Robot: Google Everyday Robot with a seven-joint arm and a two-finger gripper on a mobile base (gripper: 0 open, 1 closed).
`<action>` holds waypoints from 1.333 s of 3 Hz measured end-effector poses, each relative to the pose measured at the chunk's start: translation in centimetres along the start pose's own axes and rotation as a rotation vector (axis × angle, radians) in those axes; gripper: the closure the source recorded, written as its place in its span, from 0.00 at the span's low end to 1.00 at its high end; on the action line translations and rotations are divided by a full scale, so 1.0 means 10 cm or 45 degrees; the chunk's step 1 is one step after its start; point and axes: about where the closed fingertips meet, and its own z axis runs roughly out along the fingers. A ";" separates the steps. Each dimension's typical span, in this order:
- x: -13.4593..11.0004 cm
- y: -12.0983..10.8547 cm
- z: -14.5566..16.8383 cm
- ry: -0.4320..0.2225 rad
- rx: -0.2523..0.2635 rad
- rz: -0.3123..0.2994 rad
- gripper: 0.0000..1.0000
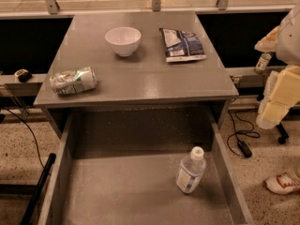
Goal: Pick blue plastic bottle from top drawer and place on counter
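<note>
The blue plastic bottle [191,170] is clear with a white cap and a white-and-blue label. It stands upright, leaning slightly, on the speckled floor of the open top drawer [117,191], close to the right wall. The counter [140,78] is the grey speckled top just behind and above the drawer. My arm shows as pale cream segments at the right edge of the view. My gripper [268,116] hangs there beside the counter's right side, above the floor, well apart from the bottle and higher than it.
On the counter stand a white bowl [123,41], a dark blue snack bag [182,45] and a crushed green-white can [73,80] at the left front. A small bottle [262,63] stands on the ledge at the right. Cables [241,137] and a shoe [282,183] lie on the floor at the right.
</note>
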 end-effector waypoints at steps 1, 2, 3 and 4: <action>0.00 0.00 0.00 0.000 0.000 0.000 0.00; 0.08 0.07 0.18 -0.086 0.002 0.040 0.00; 0.40 0.37 0.77 -0.264 -0.056 0.113 0.00; 0.55 0.42 1.03 -0.406 -0.022 0.127 0.00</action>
